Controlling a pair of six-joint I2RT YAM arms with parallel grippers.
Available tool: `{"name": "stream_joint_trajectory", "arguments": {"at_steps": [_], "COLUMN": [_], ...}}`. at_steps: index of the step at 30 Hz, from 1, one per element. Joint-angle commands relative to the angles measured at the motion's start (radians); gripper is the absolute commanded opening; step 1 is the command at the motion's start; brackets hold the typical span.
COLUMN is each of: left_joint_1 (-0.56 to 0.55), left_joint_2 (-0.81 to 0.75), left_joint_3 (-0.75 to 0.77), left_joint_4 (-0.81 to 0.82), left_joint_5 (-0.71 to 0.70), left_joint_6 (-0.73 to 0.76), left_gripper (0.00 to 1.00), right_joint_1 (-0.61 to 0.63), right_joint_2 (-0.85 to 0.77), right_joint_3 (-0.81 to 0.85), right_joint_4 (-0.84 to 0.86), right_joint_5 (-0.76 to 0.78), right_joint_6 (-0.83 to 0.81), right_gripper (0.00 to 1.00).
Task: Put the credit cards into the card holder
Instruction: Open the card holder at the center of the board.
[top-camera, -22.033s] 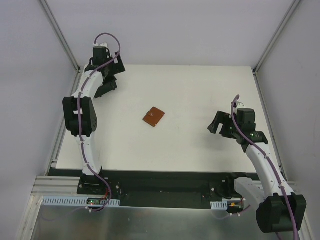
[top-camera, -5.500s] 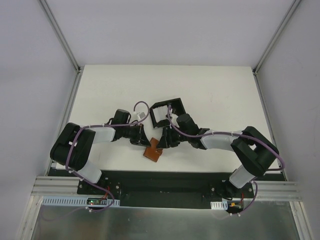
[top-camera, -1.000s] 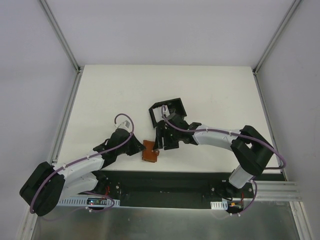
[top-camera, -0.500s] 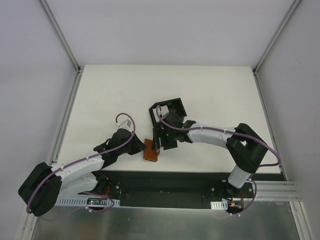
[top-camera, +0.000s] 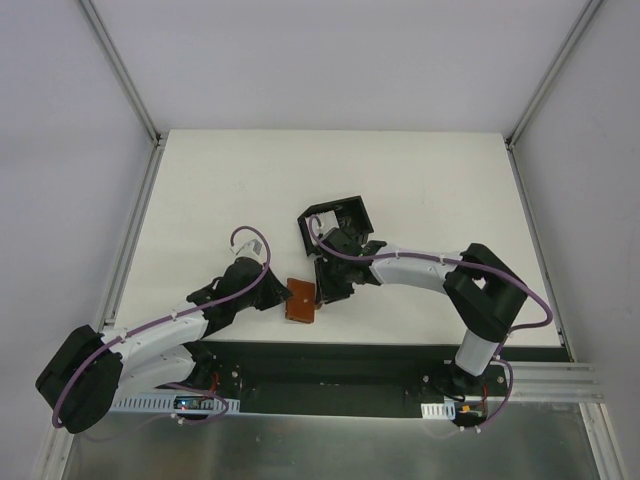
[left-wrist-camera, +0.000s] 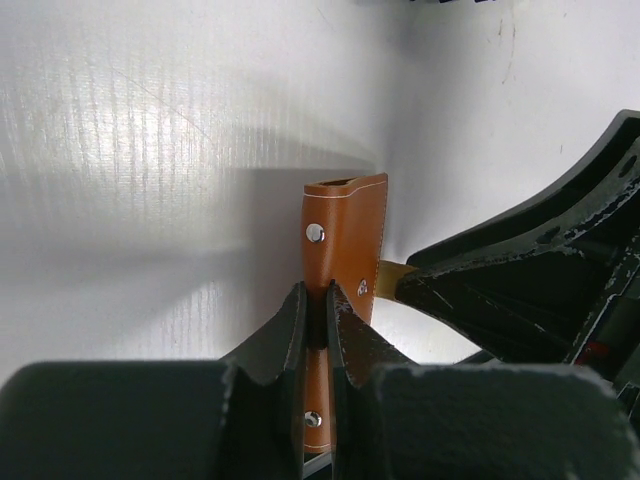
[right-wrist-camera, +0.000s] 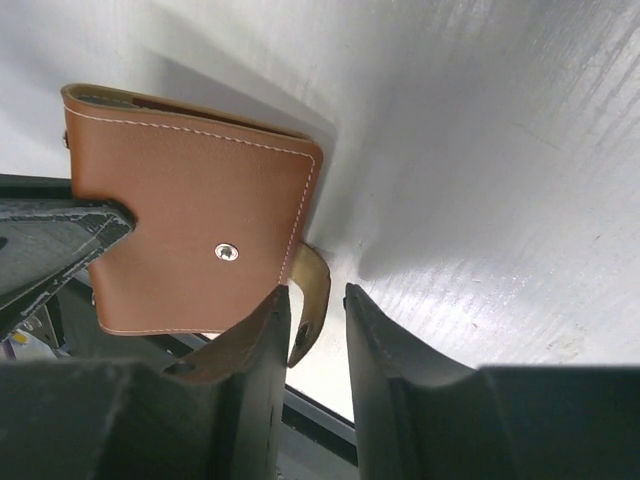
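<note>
The black open-topped box stands mid-table. No credit cards show in any view. A brown leather wallet stands on edge near the front of the table. My left gripper is shut on the wallet's near edge, its jaws pinching the leather. From the other side, my right gripper straddles the wallet's tan snap strap. The strap lies between the right gripper's jaws against the left finger, with a gap to the right one. The strap also shows beside the right gripper's black body.
The dark front rail of the table runs just in front of the wallet's near side. White tabletop spreads around the black box, with grey walls and metal posts at the sides.
My right gripper's jaws have narrowed around the wallet's strap, and its arm has drawn slightly closer to the wallet. The left gripper has moved in and closed on the wallet.
</note>
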Motion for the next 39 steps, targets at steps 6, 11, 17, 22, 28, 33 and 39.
{"name": "stream_joint_trajectory", "arguments": {"at_steps": [6, 11, 17, 22, 28, 33, 39], "left_joint_1": [-0.009, -0.01, -0.01, -0.009, -0.01, -0.01, -0.009], "left_joint_2": [-0.017, -0.008, 0.031, 0.029, 0.002, -0.001, 0.032], "left_joint_3": [0.035, 0.038, 0.047, 0.072, 0.118, 0.149, 0.153], "left_joint_4": [-0.019, -0.022, -0.035, -0.078, -0.079, -0.075, -0.027], "left_joint_5": [-0.051, -0.051, -0.045, -0.055, 0.02, 0.073, 0.156], "left_joint_6": [0.019, 0.023, 0.043, 0.086, 0.149, 0.18, 0.219], "left_gripper": [0.0, 0.0, 0.5, 0.76, 0.82, 0.82, 0.81], "right_joint_1": [0.003, 0.003, -0.01, -0.017, -0.015, -0.017, -0.017], "right_joint_2": [-0.044, -0.058, -0.136, -0.202, -0.257, -0.27, -0.282], "right_joint_3": [-0.036, -0.04, -0.076, -0.096, -0.131, -0.119, -0.126], "right_joint_4": [0.007, 0.016, 0.033, 0.059, 0.16, 0.188, 0.223], "right_joint_5": [-0.014, -0.014, 0.014, 0.008, -0.034, -0.063, -0.077], "right_joint_6": [0.002, -0.001, -0.027, -0.04, -0.021, -0.02, -0.014], "right_gripper": [0.17, 0.01, 0.01, 0.01, 0.01, 0.01, 0.01]}}
